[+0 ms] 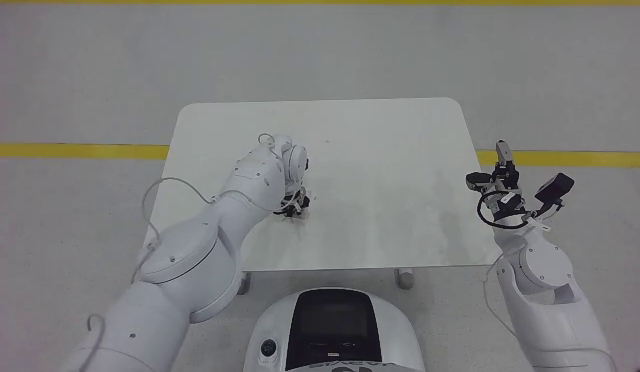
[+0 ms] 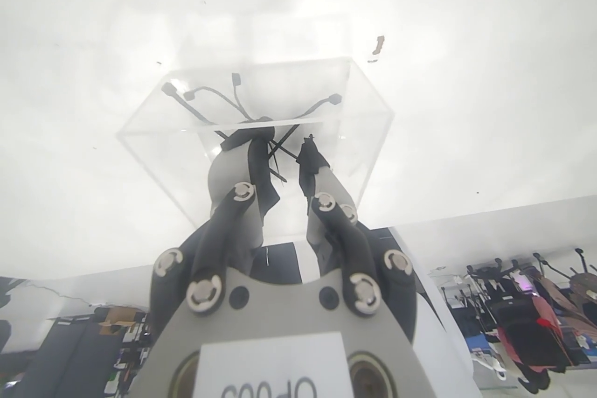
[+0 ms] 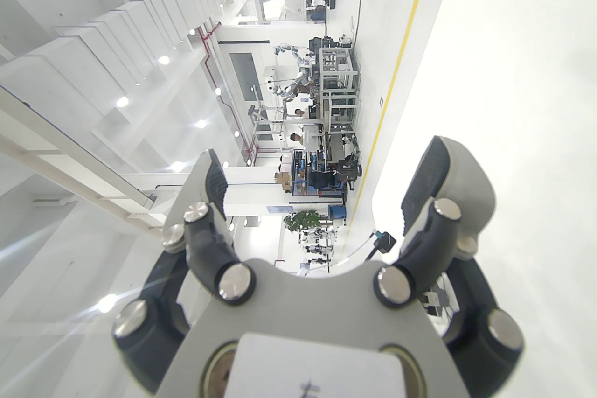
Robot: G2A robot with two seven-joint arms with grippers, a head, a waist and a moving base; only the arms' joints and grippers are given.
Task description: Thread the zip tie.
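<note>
Fishing for a tie, by the look of it: only the first step of the threading. With the left pincer (image 2: 280,159) down inside a clear box (image 2: 373,124) on the left half of the worktop (image 1: 400,172), fingers (image 2: 257,171) a little apart and straddling the crossed tails of several black zip ties (image 2: 334,97); not pinching any of them yet, as far as can be judged. Loose in that box, the ties, heads fanned toward the far wall. Off the worktop's right edge, up in the air, the right pincer (image 3: 324,171), spread wide and holding nothing. Next, probably: close gently on one tail alone, not the bundle, then lift straight up past the box walls without dragging the box along. After that, bring the right pincer in to take the head, for feeding the tail through its slot. Calls for fine aim, given a thin, springy strap and a small opening. Risk of lifting two tangled ties at once.
</note>
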